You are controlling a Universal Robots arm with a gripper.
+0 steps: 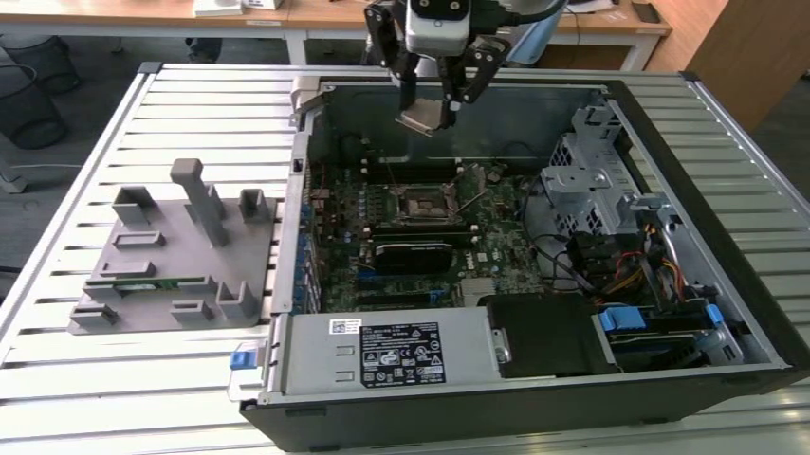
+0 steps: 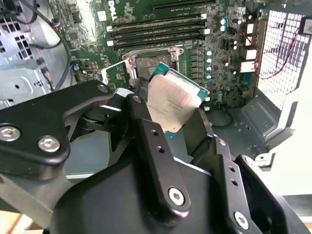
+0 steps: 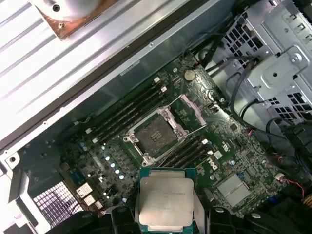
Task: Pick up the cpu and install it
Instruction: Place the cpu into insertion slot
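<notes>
My gripper [image 1: 434,106] hangs over the far part of the open computer case [image 1: 506,417], which lies on its side on a slatted table [image 1: 152,379]. The two black fingers [image 2: 151,141] are clamped on opposite edges of the cpu [image 1: 423,121], which is in the air and touches nothing else. In the second wrist view the cpu [image 2: 173,105] sits tilted between the fingers, its silvery top plate facing the camera and its green rim showing along the free edges. In the first wrist view the cpu [image 3: 165,200] lies in the foreground, and past it the motherboard [image 3: 229,161] carries the socket [image 3: 155,134], its dark contact field exposed and its metal frame [image 3: 187,109] folded back beside it. Long memory slots [image 3: 126,114] run alongside the socket. In the exterior view the socket [image 1: 424,202] lies well below the held cpu. On the exterior view's left a gray fixture [image 1: 177,256] stands on the table, well apart from the gripper, with a thin green memory stick [image 1: 139,282] lying in it.
</notes>
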